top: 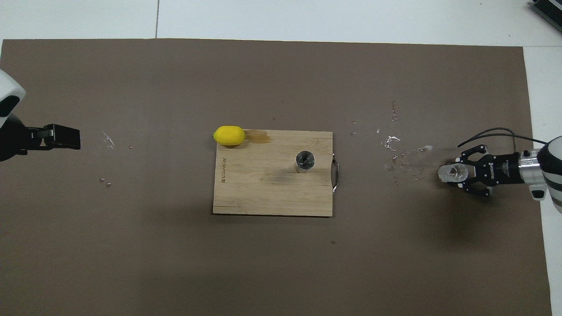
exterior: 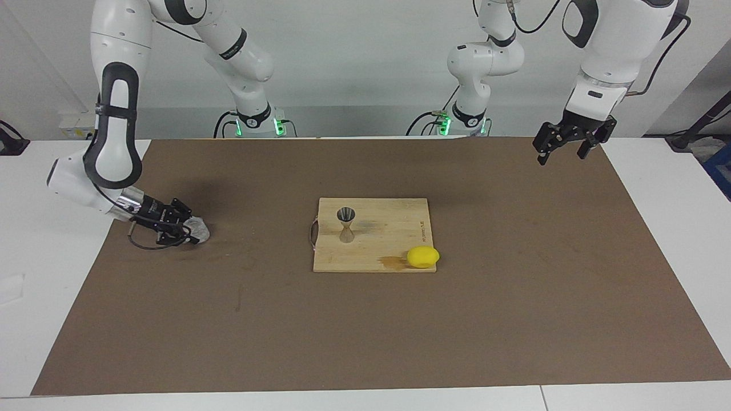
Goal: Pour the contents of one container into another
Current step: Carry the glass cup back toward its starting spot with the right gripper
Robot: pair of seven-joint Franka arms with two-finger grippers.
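Right tool (exterior: 191, 231): I am seeing it low at the right arm's end of the mat (exterior: 514, 319), slanting steeply down, fingers clamped on a small clear cup (exterior: 200, 229); in the overhead view the cup (top: 451, 173) is showing its open mouth.
Cup: it is sitting at the mat's level in my facing view; I cannot tell whether it is touching the mat.
Left tool (exterior: 562, 149): I am holding it up in the air over the middle of the mat's edge at the left arm's end, fingers apart, gripping nothing.
Jigger (exterior: 346, 222): it is standing upright on the board (exterior: 394, 228), toward the board's handle end, well apart from the cup.
Board: it is lying flat in the middle of the mat, its handle pointing toward the right arm's end.
Lemon (exterior: 422, 257): it is resting at the board's corner farther from the robots, toward the left arm's end, beside a dark stain (exterior: 393, 261).
Droplets (top: 399, 151): I am seeing pale specks on the mat between the board and the cup.
Surface (exterior: 34, 319): white, lying under the brown mat.
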